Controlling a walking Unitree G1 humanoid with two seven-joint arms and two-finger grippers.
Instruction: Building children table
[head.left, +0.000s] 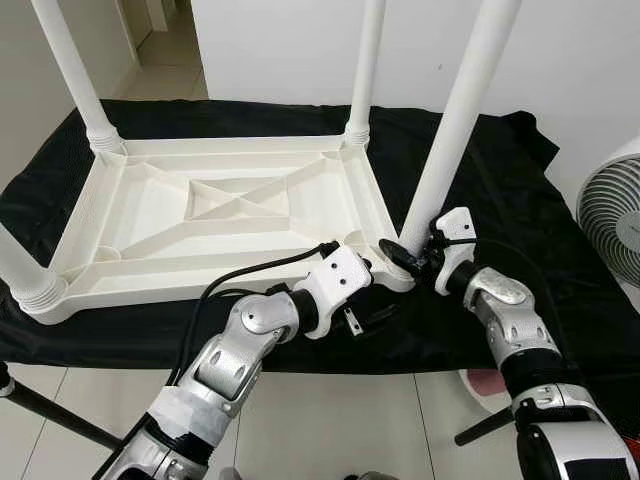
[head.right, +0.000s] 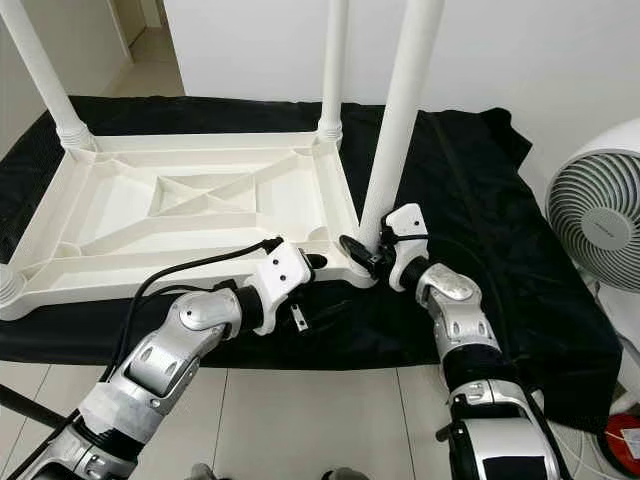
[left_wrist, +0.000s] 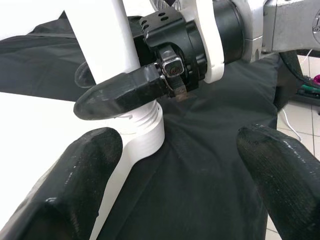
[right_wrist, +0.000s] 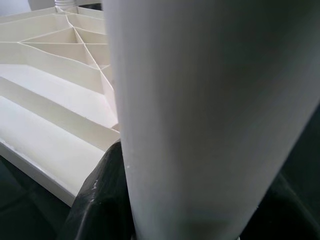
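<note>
- The white tabletop (head.left: 225, 215) lies upside down on a black cloth (head.left: 500, 190), with legs standing up from its corners.
- The right gripper (head.left: 408, 252) is closed around the base of the near right leg (head.left: 455, 125), just above its threaded collar at the corner socket.
- That leg leans slightly; if it is turned while tilted, the thread could cross and jam.
- The left gripper (head.left: 372, 272) hovers with its fingers (left_wrist: 80, 180) spread apart, holding nothing, just beside the same corner.
- With the tabletop unbraced, twisting the leg could slide the whole frame on the cloth.
- The two grippers are very near each other, so a turn of the right wrist could knock them together.
</note>
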